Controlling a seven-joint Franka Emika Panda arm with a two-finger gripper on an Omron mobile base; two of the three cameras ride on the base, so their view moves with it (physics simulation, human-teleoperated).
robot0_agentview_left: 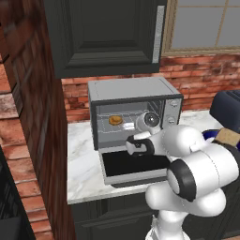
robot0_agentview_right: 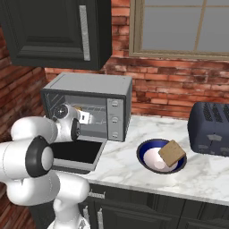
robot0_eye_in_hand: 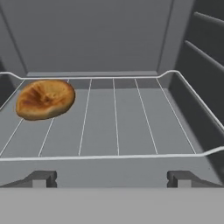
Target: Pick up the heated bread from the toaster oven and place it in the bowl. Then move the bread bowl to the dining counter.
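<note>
On the marble worktop [robot0_agentview_left: 84,159], against the red brick wall [robot0_agentview_right: 170,85], stands the toaster oven [robot0_agentview_left: 129,89] with its drop-down door [robot0_agentview_left: 133,164] lowered flat toward the near side. Inside, the heated bread [robot0_eye_in_hand: 45,99] lies on the wire rack [robot0_eye_in_hand: 118,118], toward the left of the cavity and a little toward the back; in the left base view it shows as a small golden spot [robot0_agentview_left: 115,120] to the left of the arm's wrist. The end effector [robot0_eye_in_hand: 112,178] sits at the mouth of the oven, just in front of the rack's near rail, pointing inward. Its two dark fingertips [robot0_eye_in_hand: 41,178] stand spread as wide as they go, with nothing between them; the bread is well apart from both, off to the left and farther in.

To the right of the oven, on the same worktop, rests the dark blue bowl [robot0_agentview_right: 145,154] with a pale inside. A square slice of toast [robot0_agentview_right: 171,153] leans across its right rim, tilted. Farther right sits a dark toaster [robot0_agentview_right: 209,127], just beside the bowl. A dark wall cabinet [robot0_agentview_right: 53,31] hangs above the oven, and a window [robot0_agentview_right: 183,27] is set into the brick to the right of it.
</note>
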